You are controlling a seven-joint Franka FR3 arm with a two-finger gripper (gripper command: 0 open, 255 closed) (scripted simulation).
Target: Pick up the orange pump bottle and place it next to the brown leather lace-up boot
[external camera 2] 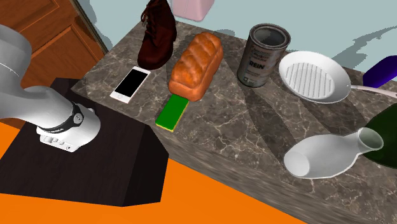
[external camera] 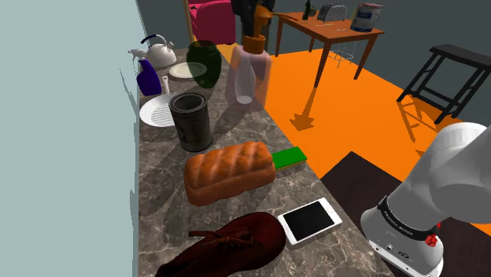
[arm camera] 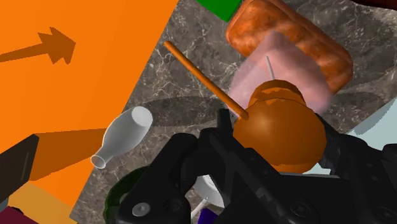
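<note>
The gripper [external camera: 256,30] is closed on the pump bottle [external camera: 250,72], clasping it at its orange pump head. In the wrist view the black fingers [arm camera: 222,143] press against either side of that rounded orange head [arm camera: 280,130]. The thin orange nozzle juts out sideways past one finger. The bottle's translucent pinkish body extends away from the gripper toward the bread loaf [arm camera: 289,41], whose crust shows through it.

In the shoulder view the bottle hangs upright under the gripper, off the marble counter [external camera: 161,197]. It is well apart from the bread loaf [external camera: 230,173], out beyond the loaf's far end near the counter's edge over the orange floor.

The dark reddish-brown boot [external camera: 236,244] lies on the opposite side of the loaf, close to its near end, so the loaf sits between bottle and boot. A white phone [external camera: 311,222] lies flat just beside the boot, on the loaf's floor side. A green flat block [external camera: 289,157] touches the loaf's edge on that same side.

Past the loaf's far end stands a dark can [external camera: 191,122], and farther on, a dark green vase [external camera: 203,63]. A white vase [external camera 2: 327,156] stands upright at the counter's edge, well apart from the loaf, out past the can.
</note>
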